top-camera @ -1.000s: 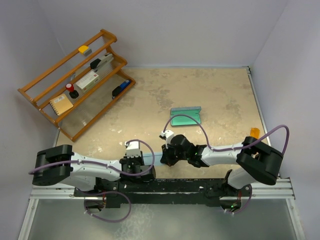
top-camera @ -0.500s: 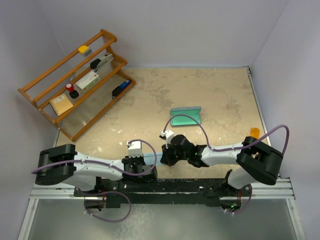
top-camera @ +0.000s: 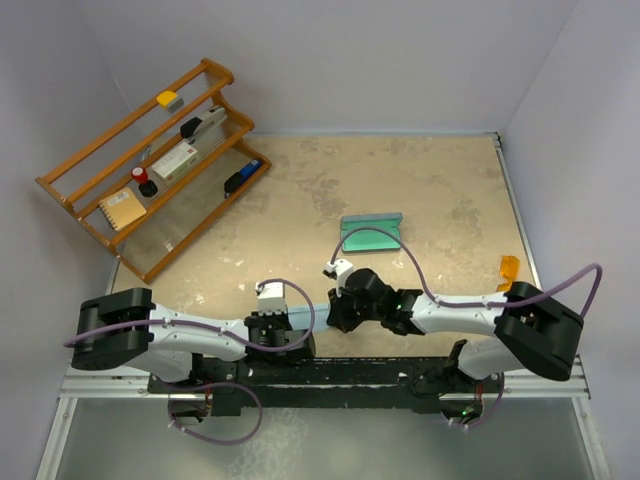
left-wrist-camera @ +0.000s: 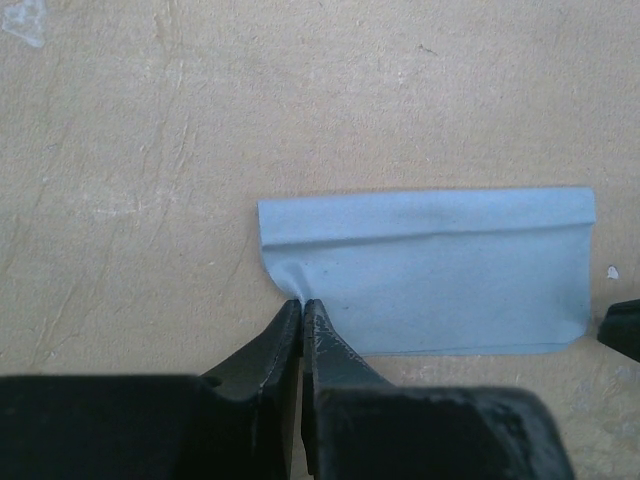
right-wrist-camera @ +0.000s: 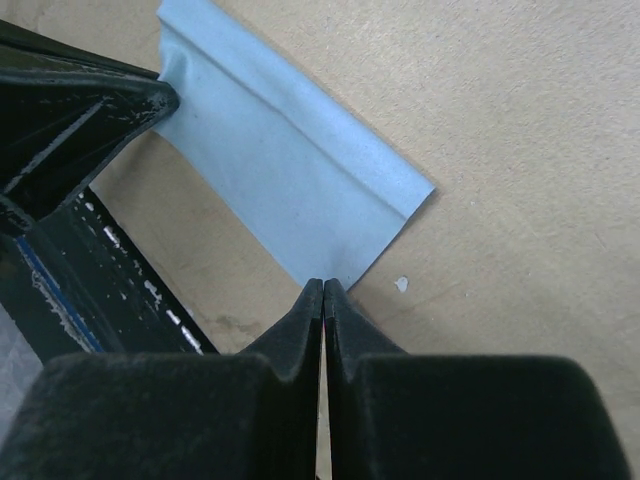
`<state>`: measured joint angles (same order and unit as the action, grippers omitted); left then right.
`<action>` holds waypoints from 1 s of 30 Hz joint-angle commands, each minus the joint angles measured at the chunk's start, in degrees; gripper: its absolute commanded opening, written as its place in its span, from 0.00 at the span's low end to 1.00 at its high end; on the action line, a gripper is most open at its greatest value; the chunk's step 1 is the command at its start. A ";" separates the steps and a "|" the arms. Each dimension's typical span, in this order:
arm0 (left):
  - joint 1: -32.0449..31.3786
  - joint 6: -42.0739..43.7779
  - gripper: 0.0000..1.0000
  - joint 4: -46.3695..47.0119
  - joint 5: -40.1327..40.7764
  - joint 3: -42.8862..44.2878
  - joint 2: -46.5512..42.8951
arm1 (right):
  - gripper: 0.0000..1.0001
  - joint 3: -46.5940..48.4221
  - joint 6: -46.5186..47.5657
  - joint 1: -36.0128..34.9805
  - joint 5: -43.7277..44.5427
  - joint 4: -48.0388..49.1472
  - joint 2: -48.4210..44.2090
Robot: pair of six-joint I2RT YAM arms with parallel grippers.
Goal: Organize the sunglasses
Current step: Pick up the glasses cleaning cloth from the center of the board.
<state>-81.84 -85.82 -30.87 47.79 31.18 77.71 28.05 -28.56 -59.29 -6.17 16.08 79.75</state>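
left wrist: left jaws clamped on the blue cloth, near-left corner | right wrist: right jaws shut, empty, at its other near corner | top external: cloth lies flat by the near edge of the surface, long axis left-right, fold toward the far edge
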 commanded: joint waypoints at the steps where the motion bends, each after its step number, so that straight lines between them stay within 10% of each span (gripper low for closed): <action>1: -0.25 1.62 0.00 1.28 -1.41 0.81 -0.17 | 0.03 3.25 1.07 -0.39 4.03 -7.24 -4.71; 9: -0.25 3.87 0.00 4.46 -2.06 -0.34 -1.02 | 0.22 1.93 -2.33 -0.39 7.67 -10.23 -6.80; 30: -0.20 8.06 0.00 9.77 -3.13 -4.18 -5.30 | 0.32 5.49 -8.30 -0.52 9.54 -11.12 0.01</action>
<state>-81.84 -79.44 -22.98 45.01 27.51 73.30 31.09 -35.55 -59.37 2.09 5.10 78.61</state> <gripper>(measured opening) 0.003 0.315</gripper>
